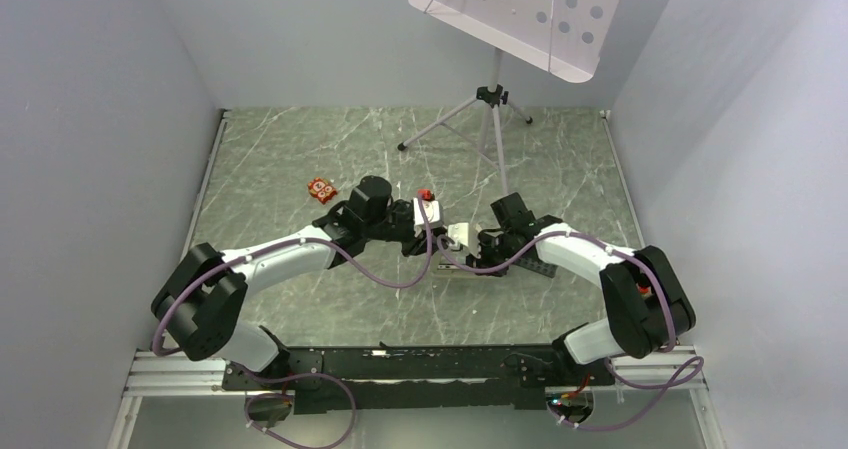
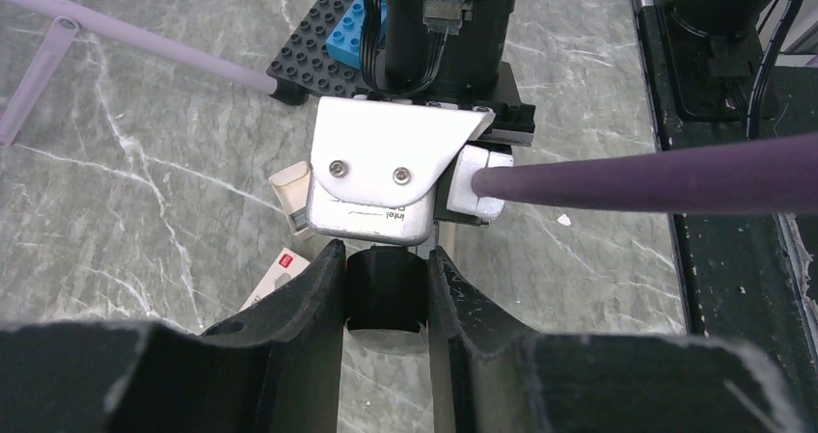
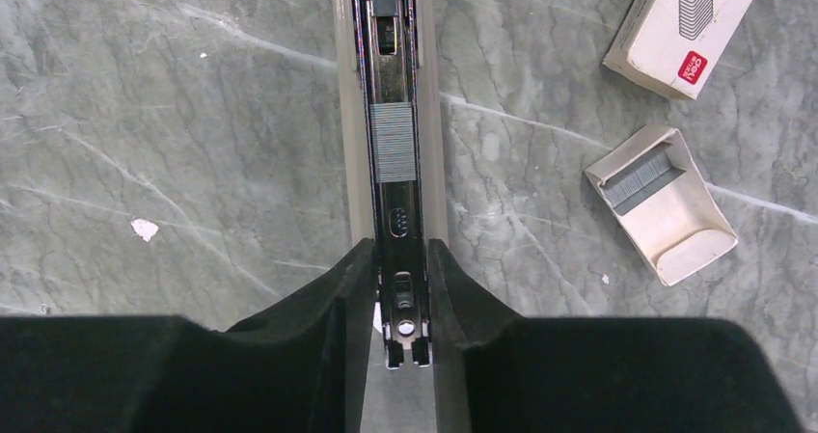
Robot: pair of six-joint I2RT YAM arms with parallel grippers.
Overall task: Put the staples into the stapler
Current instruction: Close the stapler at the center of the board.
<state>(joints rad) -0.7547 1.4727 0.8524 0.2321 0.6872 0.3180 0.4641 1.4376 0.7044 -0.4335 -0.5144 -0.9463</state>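
Right pincer [image 3: 391, 257] grips the stapler [image 3: 395, 67] rail, left pincer [image 2: 386, 264] its black part; staples [image 3: 393, 142], likely a light, brittle strip, best held by long sides.

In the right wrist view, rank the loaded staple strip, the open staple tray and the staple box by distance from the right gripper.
1. The staple strip, in the stapler channel straight ahead of the right gripper.
2. The open staple tray, to the right.
3. The staple box, upper right.

Staples [image 3: 393, 142] in stapler [image 3: 341, 115] channel — tray [image 3: 680, 223] (right) beside.
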